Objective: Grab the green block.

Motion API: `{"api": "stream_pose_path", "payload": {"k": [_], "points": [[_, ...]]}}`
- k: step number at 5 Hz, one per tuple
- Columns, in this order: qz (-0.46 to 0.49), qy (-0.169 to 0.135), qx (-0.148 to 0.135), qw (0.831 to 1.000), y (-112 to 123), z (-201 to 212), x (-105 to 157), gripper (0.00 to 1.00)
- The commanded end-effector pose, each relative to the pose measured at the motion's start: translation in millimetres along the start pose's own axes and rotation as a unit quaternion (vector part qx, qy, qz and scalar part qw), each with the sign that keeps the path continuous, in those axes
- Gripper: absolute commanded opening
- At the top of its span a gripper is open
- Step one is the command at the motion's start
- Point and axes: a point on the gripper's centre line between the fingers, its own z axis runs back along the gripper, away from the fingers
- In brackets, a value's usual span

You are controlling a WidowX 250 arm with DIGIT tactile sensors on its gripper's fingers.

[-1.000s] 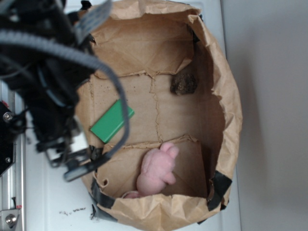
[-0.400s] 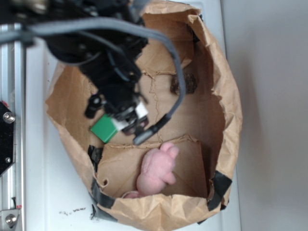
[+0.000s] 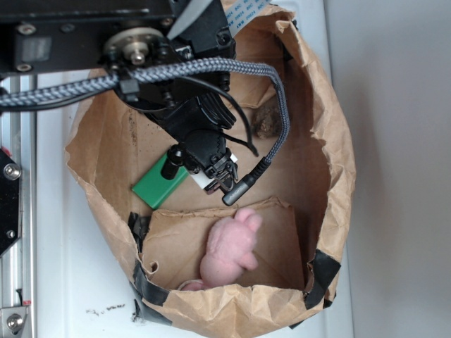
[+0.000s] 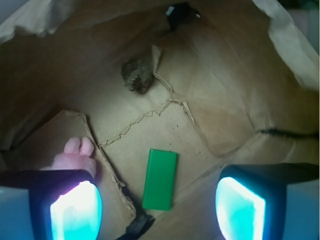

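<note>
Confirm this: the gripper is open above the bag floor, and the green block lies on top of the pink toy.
Wrong on one count. The wrist view shows the green block flat on the bag floor, apart from the pink toy. The gripper is indeed open above it.

Green block (image 4: pixel 160 179): flat bright green rectangular slab, smooth faces, lying flat on brown paper floor.

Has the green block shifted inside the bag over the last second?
No. The green block lies at the same spot and angle, left of the pink plush toy, on the paper bag floor. Only the tool moved in above it.
</note>
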Motion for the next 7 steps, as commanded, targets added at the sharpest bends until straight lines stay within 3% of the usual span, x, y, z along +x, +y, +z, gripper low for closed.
{"api": "stream_pose_path", "payload": {"k": [1,4,6,7], "points": [[0.040,0.004,-0.013,0.999,0,4,3,1.00],[0.040,0.004,-0.013,0.999,0,4,3,1.00],[0.033,-0.018,0.017,0.999,-13,-39,-14,1.00],[0.034,-0.018,0.016,0.999,-13,-49,-17,1.00]]}}
